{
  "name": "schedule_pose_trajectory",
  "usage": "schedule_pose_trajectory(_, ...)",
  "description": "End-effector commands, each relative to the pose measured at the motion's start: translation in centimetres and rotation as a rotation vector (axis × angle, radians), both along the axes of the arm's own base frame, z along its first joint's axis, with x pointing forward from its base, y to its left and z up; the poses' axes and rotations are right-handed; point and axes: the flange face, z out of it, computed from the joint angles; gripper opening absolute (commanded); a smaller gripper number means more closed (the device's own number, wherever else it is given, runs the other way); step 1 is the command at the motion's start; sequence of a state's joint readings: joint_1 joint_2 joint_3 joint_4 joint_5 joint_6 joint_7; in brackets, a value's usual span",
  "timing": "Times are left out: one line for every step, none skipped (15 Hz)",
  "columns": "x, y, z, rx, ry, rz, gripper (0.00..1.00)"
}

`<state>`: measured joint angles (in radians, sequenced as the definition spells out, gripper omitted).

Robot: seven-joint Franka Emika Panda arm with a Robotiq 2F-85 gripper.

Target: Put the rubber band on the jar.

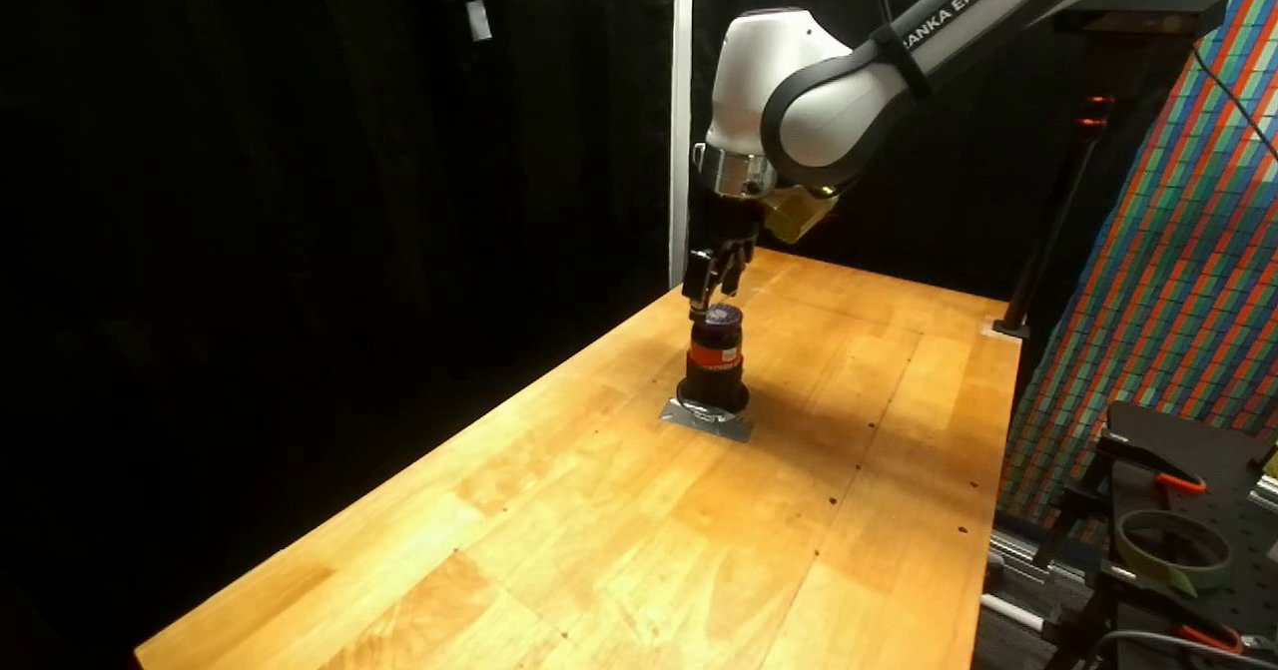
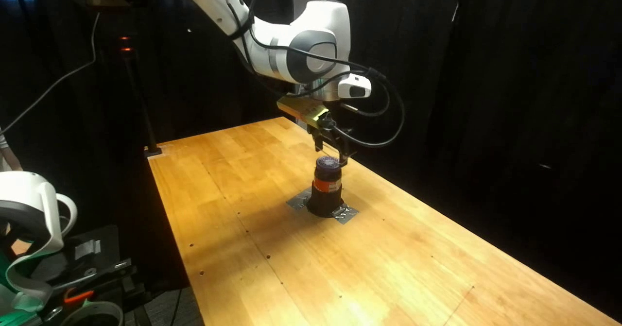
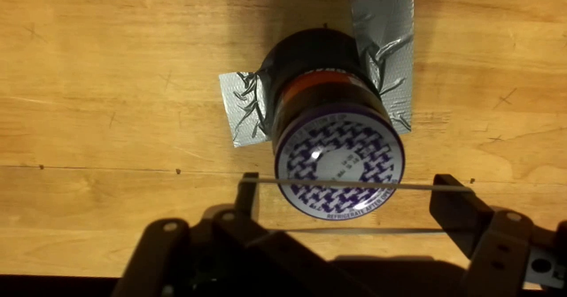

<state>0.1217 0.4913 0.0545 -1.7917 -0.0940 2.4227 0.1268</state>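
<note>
The jar (image 1: 716, 356) stands upright in a black round base, with a dark purple lid and an orange-red label; it also shows in an exterior view (image 2: 326, 186). In the wrist view its purple-and-white lid (image 3: 339, 155) faces me. My gripper (image 3: 349, 183) is open just above the lid, as both exterior views show (image 1: 715, 302) (image 2: 331, 155). The thin tan rubber band (image 3: 336, 183) is stretched around its two fingers. In the wrist view one strand crosses in front of the lid; the other passes below the lid's edge, over bare wood. The band is apart from the jar's sides.
Grey tape strips (image 3: 394, 62) hold the black base (image 2: 324, 204) to the wooden table (image 1: 619, 510). A dark post (image 1: 1043, 221) stands at the table's far corner. A side shelf holds a tape roll (image 1: 1173, 548) and tools. Black curtains hang beside the table.
</note>
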Motion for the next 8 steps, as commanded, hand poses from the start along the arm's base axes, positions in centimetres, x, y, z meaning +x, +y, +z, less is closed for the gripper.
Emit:
schedule_pose_trajectory(2.2,0.1,-1.1,-0.01,-0.015,-0.009,1.0)
schedule_pose_trajectory(2.5,-0.1,-1.4,-0.007,-0.018,-0.01,1.0)
schedule_pose_trajectory(2.7,-0.1,-1.7,-0.007,-0.017,-0.013,1.0)
schedule_pose_trajectory(3.0,-0.2,-2.1,-0.007,-0.015,-0.015,1.0)
schedule_pose_trajectory(3.1,-0.3,-2.4,-0.009,-0.014,-0.017,1.0)
schedule_pose_trajectory(3.3,-0.5,-2.7,-0.009,-0.013,-0.02,1.0)
schedule_pose_trajectory(3.4,-0.7,-2.9,-0.01,-0.015,-0.024,1.0)
schedule_pose_trajectory(3.5,-0.9,-3.2,-0.007,-0.008,-0.027,1.0)
